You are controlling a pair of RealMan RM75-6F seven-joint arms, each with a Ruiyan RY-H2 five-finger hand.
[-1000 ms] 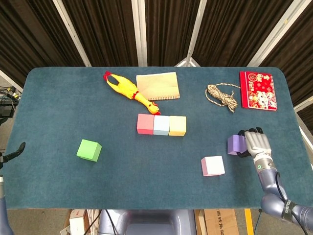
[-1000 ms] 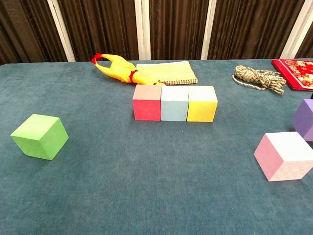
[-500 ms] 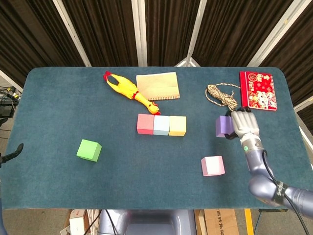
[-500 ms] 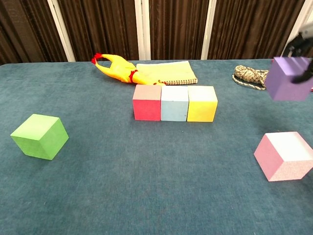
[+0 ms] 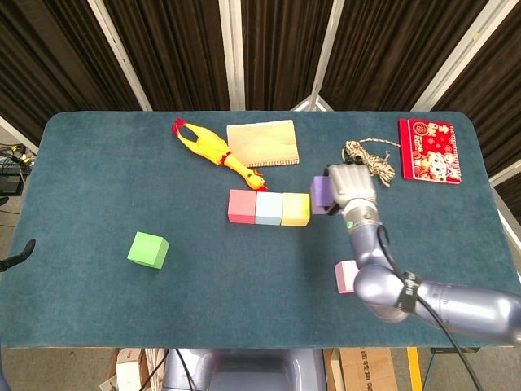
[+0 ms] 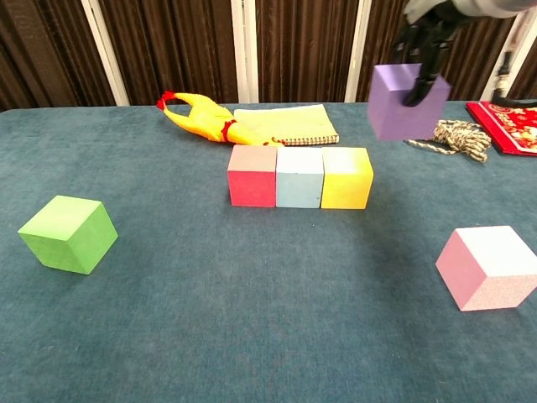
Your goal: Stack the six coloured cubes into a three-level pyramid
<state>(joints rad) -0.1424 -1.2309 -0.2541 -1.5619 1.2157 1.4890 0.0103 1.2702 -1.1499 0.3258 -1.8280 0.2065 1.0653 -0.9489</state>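
Since a second ago the right hand (image 5: 352, 186) has carried the purple foam cube (image 6: 407, 102) up off the cloth near the table's right edge and inward across the table — it now hangs in the air just right of the yellow foam cube (image 6: 347, 177), above the level of that cube's top. The hand grips the purple cube from its right side, dark fingers (image 6: 419, 71) wrapped over its top and front face.

The red foam cube (image 5: 242, 205), pale blue foam cube (image 5: 269, 208) and yellow cube sit touching in a row at mid-table. The pink foam cube (image 6: 489, 267) rests alone toward the near right, partly hidden by the right arm in the head view. The green foam cube (image 5: 148, 249) stands well apart at the left, with broad open cloth around it and in front of the row.

Behind the row lie a yellow rubber chicken (image 5: 213, 151), a tan spiral notebook (image 5: 262, 143), a coiled rope (image 5: 370, 160) and a red printed packet (image 5: 429, 150) near the far right corner.

Only a dark tip at the head view's left edge may be the left hand (image 5: 21, 252) — its state I cannot tell.
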